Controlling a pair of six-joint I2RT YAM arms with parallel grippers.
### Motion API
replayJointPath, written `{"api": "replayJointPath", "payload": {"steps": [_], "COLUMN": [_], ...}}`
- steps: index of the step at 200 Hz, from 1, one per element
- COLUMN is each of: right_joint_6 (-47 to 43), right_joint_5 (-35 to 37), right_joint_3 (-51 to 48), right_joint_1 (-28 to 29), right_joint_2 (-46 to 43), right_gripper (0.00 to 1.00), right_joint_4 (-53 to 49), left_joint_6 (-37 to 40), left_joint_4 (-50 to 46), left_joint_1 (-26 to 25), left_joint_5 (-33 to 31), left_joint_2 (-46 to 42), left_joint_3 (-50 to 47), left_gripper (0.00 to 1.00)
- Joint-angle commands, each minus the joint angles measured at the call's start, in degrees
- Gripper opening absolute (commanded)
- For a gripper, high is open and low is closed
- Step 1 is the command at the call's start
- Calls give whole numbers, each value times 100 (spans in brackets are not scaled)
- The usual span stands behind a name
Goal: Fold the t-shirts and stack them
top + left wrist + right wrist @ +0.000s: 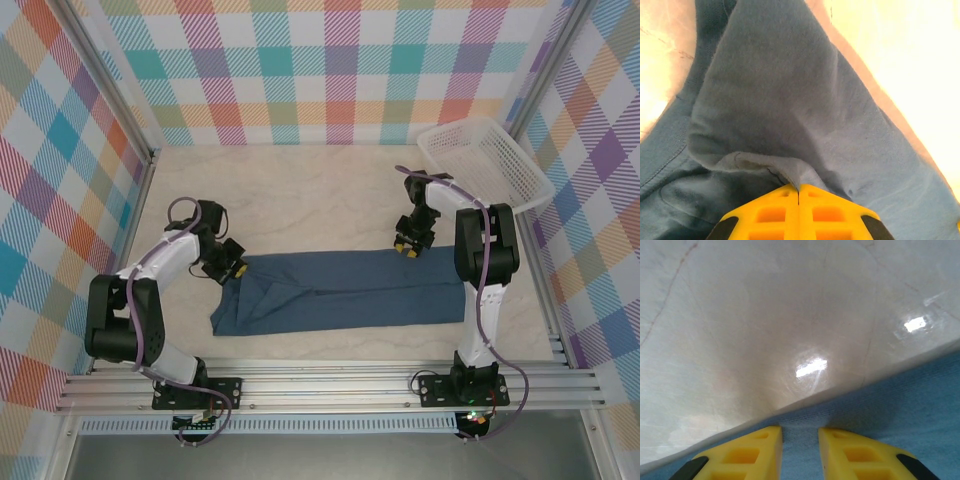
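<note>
The left pincer (232, 268) was fully closed: in the left wrist view its two yellow fingers (770, 210) met without a gap at the bottom centre of the frame, with a raised fold of the t-shirt (790, 100) gathered at their tips. The right pincer (407, 247) stood slightly apart: in the right wrist view its yellow fingers (755, 450) sat at the bottom of the frame with a narrow gap, and the edge of the t-shirt (920, 405) ran into that gap. The fabric was not clamped there. In the top view the slate-blue t-shirt (350, 295) lay as a long horizontal band across the lower middle of the frame. The left pincer was at its upper left corner and the right pincer at its upper edge toward the right. The left end of the band was creased and narrowed toward the lower left. The pale counter (300, 200) extended bare above the garment. A white mesh basket (485, 160) sat tilted at the upper right of the frame, well apart from the t-shirt.
</note>
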Motion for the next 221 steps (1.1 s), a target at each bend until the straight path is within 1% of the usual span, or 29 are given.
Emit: {"api": "replayJointPath", "payload": {"steps": [1,44,128,137,144,156,162,169,188,204,221], "right_joint_6": [-43,-52,-78,-91,-94,-115,-134,-161,-229,-262,-270], "right_joint_5": [96,97,80,81,75,87,76,66,76,76,64], "right_joint_3": [-29,-20,68,77,85,102,102,104,153,152,84], "right_joint_1": [27,27,27,27,27,34,38,44,87,122,145], "right_joint_2": [343,361,389,384,373,337,306,243,-17,-332,-723], "right_gripper": [27,27,27,29,30,33,34,35,40,43,47], "right_joint_4": [59,54,14,10,3,11,23,42,74,95,133], "left_joint_6": [111,289,646,672,683,702,703,688,654,612,476], "left_joint_4": [-238,-357,-366,-389,-440,-566,-667,-795,-1092,-1137,-983], "left_joint_1": [107,162,204,196,196,191,197,188,103,-174,-568], "left_joint_5": [34,-106,-506,-516,-553,-643,-732,-868,-1269,-1313,-1142], "left_joint_2": [141,371,616,636,632,545,469,344,-227,-648,-916], "left_joint_3": [162,351,327,329,323,291,277,257,222,215,153], "left_gripper": [0,0,0,0,4,15,18,21,35,37,37]}}
